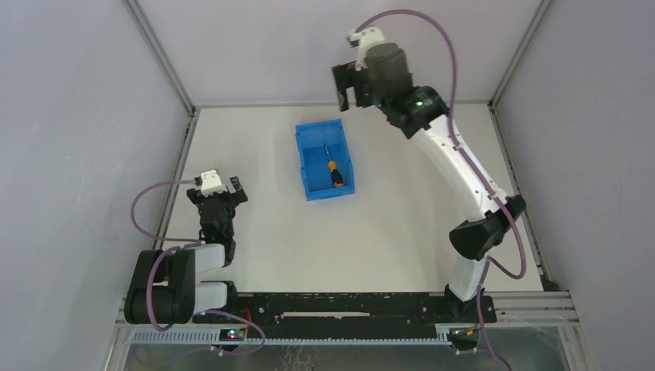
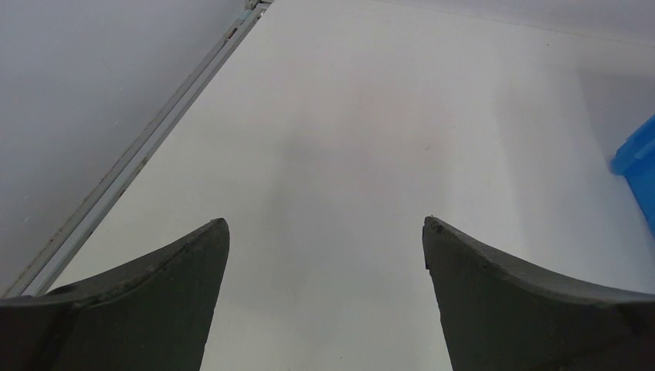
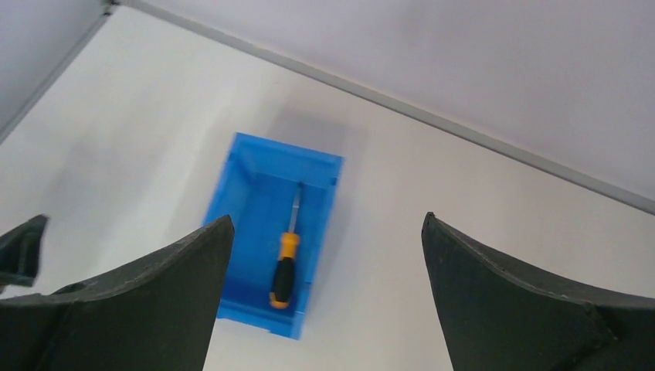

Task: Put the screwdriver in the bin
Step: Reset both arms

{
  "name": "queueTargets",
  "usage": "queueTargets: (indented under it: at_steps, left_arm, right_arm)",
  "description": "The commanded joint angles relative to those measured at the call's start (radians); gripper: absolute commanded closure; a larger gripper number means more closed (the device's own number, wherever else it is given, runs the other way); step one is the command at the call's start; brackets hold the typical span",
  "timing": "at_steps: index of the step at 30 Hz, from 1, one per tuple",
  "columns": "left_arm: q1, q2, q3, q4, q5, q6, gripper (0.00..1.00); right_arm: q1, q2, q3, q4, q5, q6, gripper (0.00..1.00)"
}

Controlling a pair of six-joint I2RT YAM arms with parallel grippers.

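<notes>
- The screwdriver (image 1: 334, 172) lies flat inside the bin (image 1: 303, 166). Its shaft points toward the far edge of the table (image 1: 402, 232), and its handle rests near the bin's near right inner corner. By my reading the placing is done, and only a clean withdrawal is left.
- The right fingers (image 3: 154, 294) are spread wide and hold nothing. They hang high over the table beside the far edge, looking down on the bin from above.
- To finish well, I would keep those fingers released and level. The arm should come back toward the near right corner without dipping, so no part of it catches a bin wall and shifts the bin.
- The left fingers (image 2: 154, 294) are also released and empty. They sit low over bare table near the left edge, with that arm folded by the near left corner. It looks to have no part in this step and is best left where it is.
- The bin stands toward the far edge, about midway between the left and right edges, with bare table on all four sides of it.
- The widest free stretch runs from the bin to the near edge and across to the right edge.
- The tight spot is behind the right wrist, where the back panel (image 1: 255, 46) and the far rail (image 1: 263, 106) are close. Any pull-back should head toward the near edge, not further out.
</notes>
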Motion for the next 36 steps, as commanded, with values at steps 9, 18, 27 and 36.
queueTargets:
  at_steps: [9,18,27,36]
  left_arm:
    - [-0.005,-0.007,0.035,0.031,-0.013,0.025,0.0]
    - [-0.005,-0.007,0.035,0.031,-0.014,0.025,0.0]
    - [-0.005,-0.007,0.035,0.031,-0.014,0.025,0.0]
    - [-0.005,-0.007,0.035,0.031,-0.013,0.025,0.0]
  right_arm:
    - [-0.374,-0.252,-0.189,0.07,-0.188,-0.025,0.0]
    - [-0.569,-0.321,-0.268,0.072,-0.289,0.002,0.01]
    - [-0.608,-0.3,-0.292,0.06,-0.329,-0.02,0.0]
    - [-0.608,-0.311,-0.348,0.107,-0.316,-0.024,0.0]
